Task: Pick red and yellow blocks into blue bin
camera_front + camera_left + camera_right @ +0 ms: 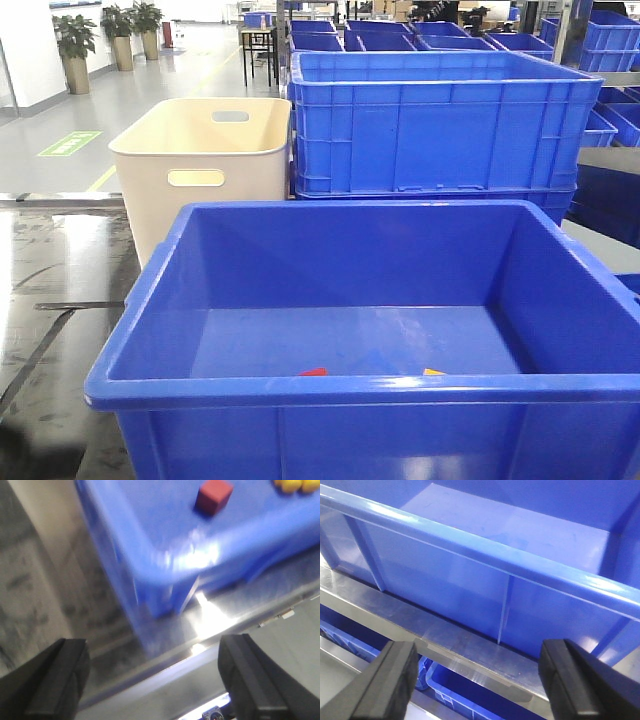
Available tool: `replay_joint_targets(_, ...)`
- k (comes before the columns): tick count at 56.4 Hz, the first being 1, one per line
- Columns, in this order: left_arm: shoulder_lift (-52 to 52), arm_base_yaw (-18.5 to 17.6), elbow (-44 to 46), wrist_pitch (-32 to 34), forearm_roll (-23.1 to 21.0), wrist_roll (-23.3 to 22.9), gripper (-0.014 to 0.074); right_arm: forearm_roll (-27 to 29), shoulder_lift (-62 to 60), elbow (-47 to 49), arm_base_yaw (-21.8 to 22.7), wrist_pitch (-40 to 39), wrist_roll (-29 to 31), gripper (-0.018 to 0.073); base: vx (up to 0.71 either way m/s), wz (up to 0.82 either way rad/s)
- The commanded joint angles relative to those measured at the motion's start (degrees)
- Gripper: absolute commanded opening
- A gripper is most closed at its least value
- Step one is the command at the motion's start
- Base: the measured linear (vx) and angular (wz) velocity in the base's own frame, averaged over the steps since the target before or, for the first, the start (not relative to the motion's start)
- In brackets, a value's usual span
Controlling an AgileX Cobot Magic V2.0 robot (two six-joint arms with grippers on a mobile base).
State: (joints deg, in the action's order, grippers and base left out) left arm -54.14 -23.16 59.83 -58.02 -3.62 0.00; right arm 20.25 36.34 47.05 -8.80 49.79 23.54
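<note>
The blue bin (330, 395) fills the foreground of the front view. Just above its near rim peek a sliver of the red block (313, 372) and one of the yellow block (433, 372), both on the bin floor. In the blurred left wrist view the red cube (213, 496) and the yellow brick (295, 485) lie inside the bin (150, 555), near its corner. My left gripper (155, 680) is open and empty, outside that corner and over the table edge. My right gripper (477, 680) is open and empty too, outside the bin's long wall (445, 580).
A beige tub (200, 150) with handle cutouts stands behind the bin at the left. A ribbed blue crate (440, 120) is stacked behind it at the right. The steel table edge (470, 645) runs below the bin, with another blue crate (465, 700) underneath.
</note>
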Motion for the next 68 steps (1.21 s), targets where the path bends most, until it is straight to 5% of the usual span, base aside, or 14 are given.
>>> replay_joint_targets(1,4.46,-0.29,-4.83,6.17,0.04,-2.07,0.0613,1.02,0.02,1.44,0.19,-3.79,0.3,0.0544,0.0,0.0)
replay_joint_targets(17,13.65,-0.29,-17.86,13.14,2.89,-4.11,0.0585,1.39,0.02,1.44,0.19,-3.92,0.3,0.0544,0.0,0.0)
replay_joint_targets(37,13.98,-0.29,-19.39,14.64,2.89,-4.11,0.0527,0.39,0.02,1.44,0.19,-2.05,0.14,0.0542,0.0,0.0)
replay_joint_targets(43,13.98,-0.29,-19.39,14.63,2.84,-4.11,0.0509,-6.69,0.02,1.44,0.19,1.13,-7.84,0.0515,0.0,0.0)
replay_joint_targets(51,13.98,-0.29,-19.39,15.19,2.84,-4.11,0.0475,-18.8,0.02,1.44,0.19,5.5,-21.58,0.0435,0.0,0.0)
replay_joint_targets(68,13.98,-0.29,-19.39,18.5,2.84,-6.61,0.0178,-19.95,0.02,1.44,0.19,7.99,-22.24,0.0083,0.0,0.0)
